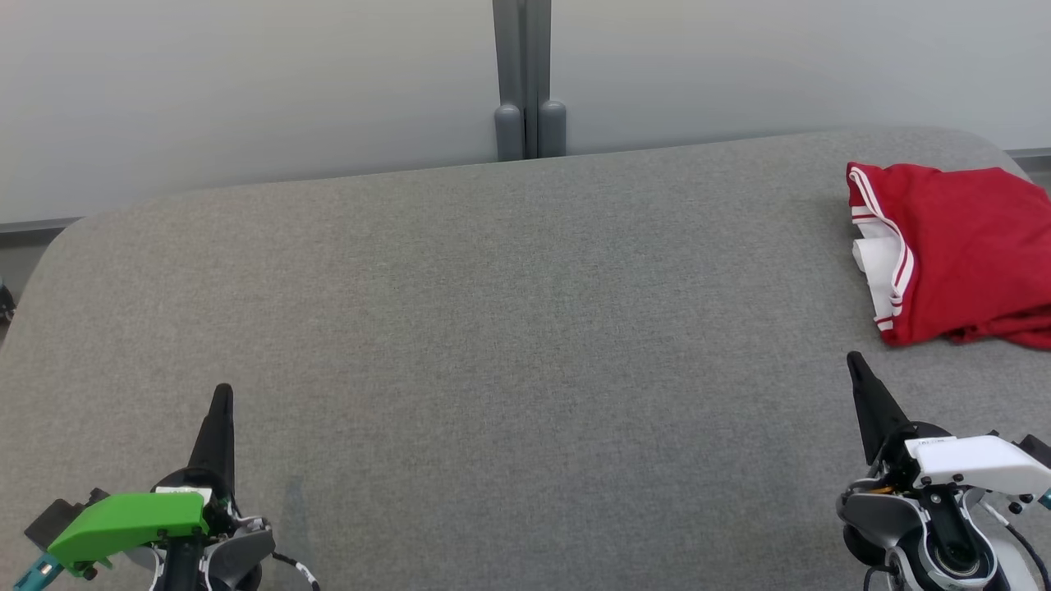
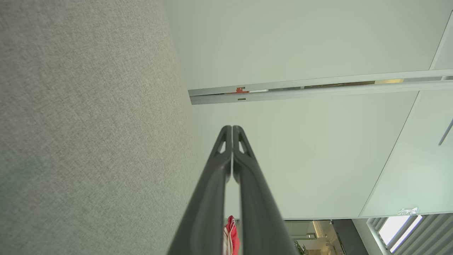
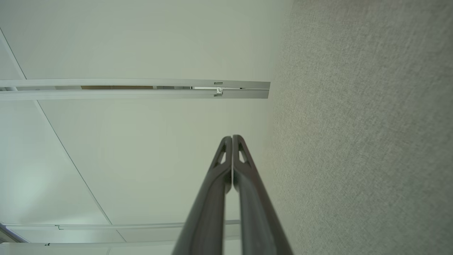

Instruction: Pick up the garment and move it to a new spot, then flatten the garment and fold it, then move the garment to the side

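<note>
The red garment [image 1: 961,250], edged in white stripes, lay folded over on itself at the far right of the grey cloth-covered table [image 1: 493,312] in your head view, its right side cut off by the picture's edge. Your two grippers sat low at the near edge, well apart, with a broad stretch of the grey surface between them.

Your left gripper [image 1: 222,392], under its green cover [image 1: 123,521], pointed up the view at the lower left. Its two dark fingers were pressed together into a single spike and held nothing. Your right gripper [image 1: 854,359], under its white cover [image 1: 977,464], stood at the lower right, likewise pinched together and empty. Its tip was near the garment's front edge, with a strip of table showing between them.

Your left wrist view showed that gripper's fingers meeting at the tips, with the table on that view's left. A thin slip of red and white fabric was visible between the finger shanks near the bottom edge. Your right wrist view showed the same closed pair, with the table on that view's right.

Behind the table rose a pale wall [image 1: 246,82], split by a grey post [image 1: 530,74].
</note>
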